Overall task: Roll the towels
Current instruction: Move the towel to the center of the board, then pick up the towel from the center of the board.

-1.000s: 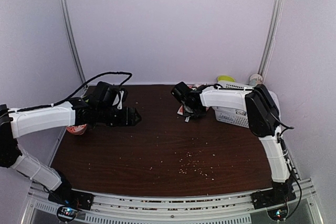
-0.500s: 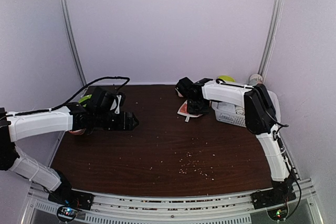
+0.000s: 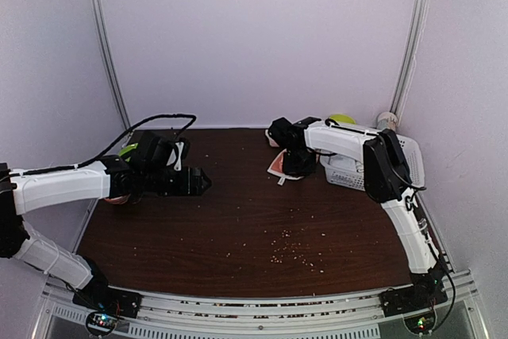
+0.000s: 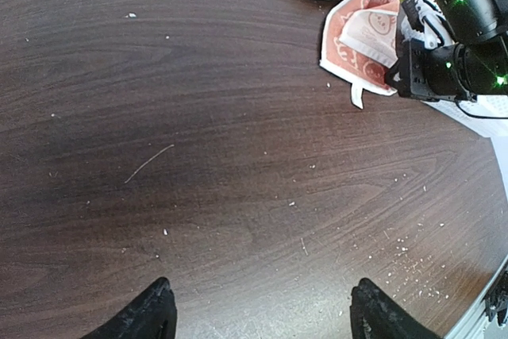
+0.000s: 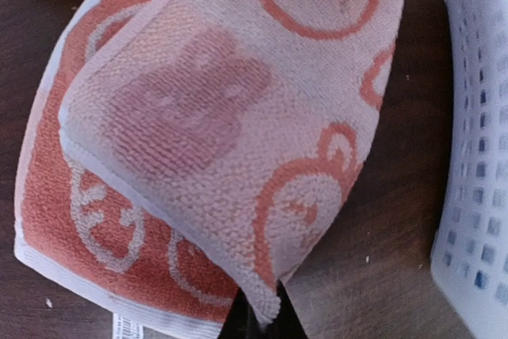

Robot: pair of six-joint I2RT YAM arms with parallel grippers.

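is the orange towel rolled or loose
Loose, not rolled: the orange towel lies folded over itself on the table, one corner in the jaws of the right gripper, beside the white basket.

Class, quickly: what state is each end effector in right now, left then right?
Left end effector: open, holding nothing.
Right end effector: closed, pinching an edge of the orange towel.
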